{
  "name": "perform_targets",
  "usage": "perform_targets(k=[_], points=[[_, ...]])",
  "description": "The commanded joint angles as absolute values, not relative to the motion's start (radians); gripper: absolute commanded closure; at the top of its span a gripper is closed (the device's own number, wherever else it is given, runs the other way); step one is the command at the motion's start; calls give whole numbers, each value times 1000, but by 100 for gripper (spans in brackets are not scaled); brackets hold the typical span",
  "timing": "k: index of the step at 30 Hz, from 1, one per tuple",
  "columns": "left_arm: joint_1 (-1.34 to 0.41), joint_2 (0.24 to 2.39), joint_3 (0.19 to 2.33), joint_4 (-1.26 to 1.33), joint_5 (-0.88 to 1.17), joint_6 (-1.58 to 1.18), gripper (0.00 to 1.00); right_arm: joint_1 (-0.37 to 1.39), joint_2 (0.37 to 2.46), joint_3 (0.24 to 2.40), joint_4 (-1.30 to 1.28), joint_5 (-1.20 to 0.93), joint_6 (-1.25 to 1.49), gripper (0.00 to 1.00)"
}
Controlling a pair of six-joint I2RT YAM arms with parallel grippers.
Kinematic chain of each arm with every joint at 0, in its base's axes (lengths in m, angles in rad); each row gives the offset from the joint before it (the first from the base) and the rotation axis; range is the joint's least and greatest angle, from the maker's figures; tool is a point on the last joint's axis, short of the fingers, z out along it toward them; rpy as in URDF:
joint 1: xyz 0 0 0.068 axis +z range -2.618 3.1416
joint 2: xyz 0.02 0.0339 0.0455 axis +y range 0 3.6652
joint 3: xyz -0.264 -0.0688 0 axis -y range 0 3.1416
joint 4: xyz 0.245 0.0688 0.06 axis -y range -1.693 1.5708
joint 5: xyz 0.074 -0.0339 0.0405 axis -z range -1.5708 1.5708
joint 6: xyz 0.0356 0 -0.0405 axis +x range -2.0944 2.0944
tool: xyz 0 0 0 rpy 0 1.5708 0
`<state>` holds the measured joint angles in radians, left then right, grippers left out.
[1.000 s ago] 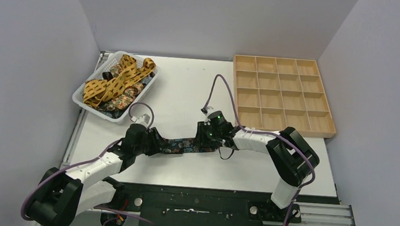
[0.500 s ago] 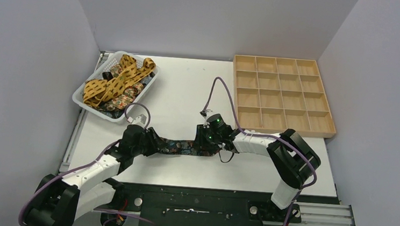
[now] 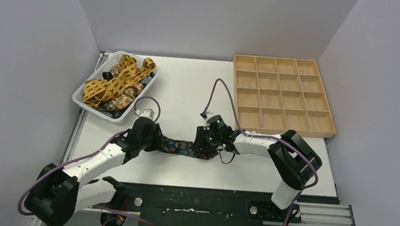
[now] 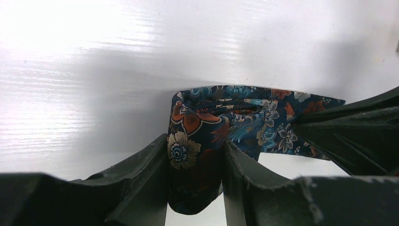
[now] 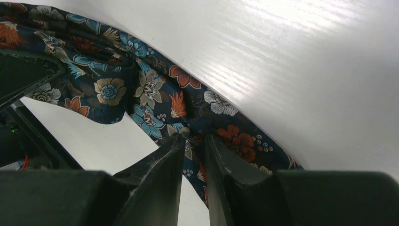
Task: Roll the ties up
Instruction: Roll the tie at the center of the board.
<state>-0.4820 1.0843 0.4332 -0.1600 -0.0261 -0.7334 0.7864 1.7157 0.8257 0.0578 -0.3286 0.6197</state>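
Top external view: a dark floral tie (image 3: pixel 183 147) is laid flat on the white worktop (image 3: pixel 189 90), close to the middle of its near edge, and is stretched between the two arms. Its left end is held by the left fingers (image 3: pixel 158 141) and its right end by the right fingers (image 3: pixel 205 142), both of which are lowered to the surface. A white basket (image 3: pixel 88 107) is set at the far left corner of the worktop. It is filled with mustard-yellow ties (image 3: pixel 115 82) draped loosely over more floral ties (image 3: pixel 120 100). A wooden tray (image 3: pixel 282 90) divided into square compartments is placed at the far right corner, close to the right arm.

From the left wrist, the left fingers are seen closed to a narrow gap with a doubled-over end of the dark floral tie (image 4: pixel 197 141) pinched between them. The fabric is bent sharply just beyond the tips and is carried off to the right, where it is met by the dark shape of the other arm's fingers.

From the right wrist, the right fingers are seen almost together, with the edge of the dark floral tie (image 5: pixel 155 94) clamped between their tips. From there the band is run up to the left across the worktop, slightly rumpled.
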Motion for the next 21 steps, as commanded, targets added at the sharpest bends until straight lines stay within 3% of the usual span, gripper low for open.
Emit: perform_targets(k=[1, 14, 21], points=[[-560, 1120, 538, -283, -241, -703, 63, 790, 1665, 790, 60, -370, 699, 75], [-805, 1243, 777, -515, -592, -613, 62, 733, 1525, 742, 118, -396, 763, 72], [-905, 1362, 873, -616, -740, -631, 61, 637, 1407, 669, 99, -306, 813, 69]])
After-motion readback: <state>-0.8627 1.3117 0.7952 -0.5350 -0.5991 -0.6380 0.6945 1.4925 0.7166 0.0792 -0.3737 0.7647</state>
